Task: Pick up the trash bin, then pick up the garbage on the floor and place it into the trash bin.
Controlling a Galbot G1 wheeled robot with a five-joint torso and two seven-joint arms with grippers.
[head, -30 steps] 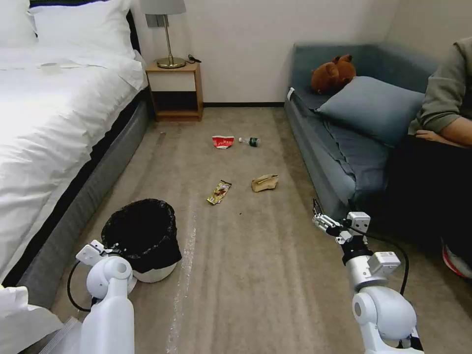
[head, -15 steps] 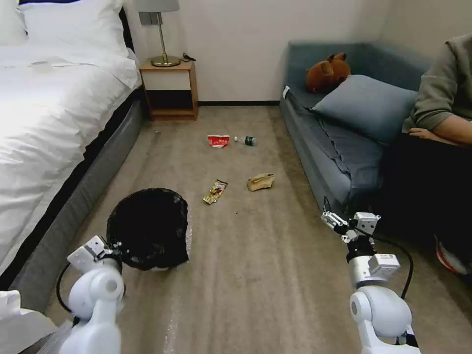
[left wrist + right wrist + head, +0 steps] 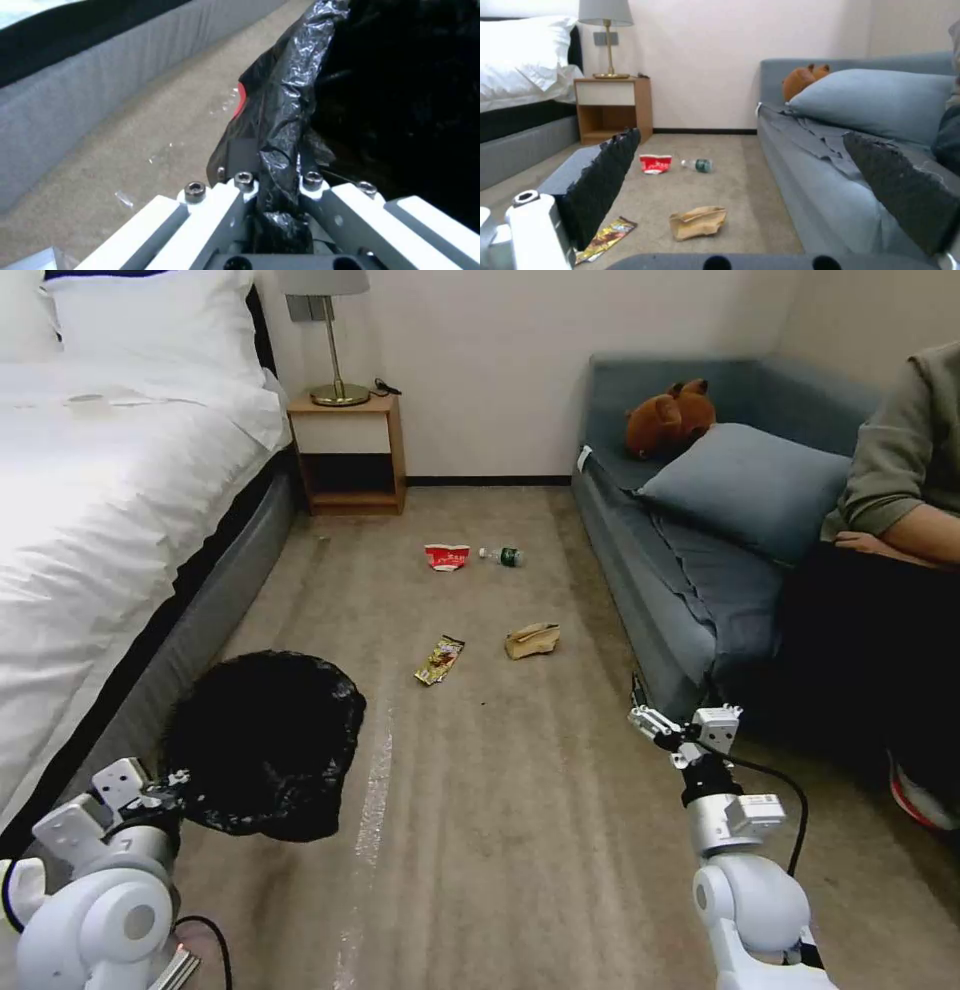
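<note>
Left gripper (image 3: pixel 165 785) at 8 o'clock in the head view, clamped on the bag-lined rim of the trash bin (image 3: pixel 262 740), which hangs tilted clear of the floor (image 3: pixel 500 830) beside the bed (image 3: pixel 90 520). Right gripper (image 3: pixel 645 722) at 4 o'clock, fingers spread wide, holding nothing. On the floor toward 12 o'clock: snack wrapper (image 3: pixel 441 659), paper bag (image 3: pixel 532 641) just beside it, then crushed cup (image 3: pixel 447 557) and bottle (image 3: pixel 503 557) farther on.
</note>
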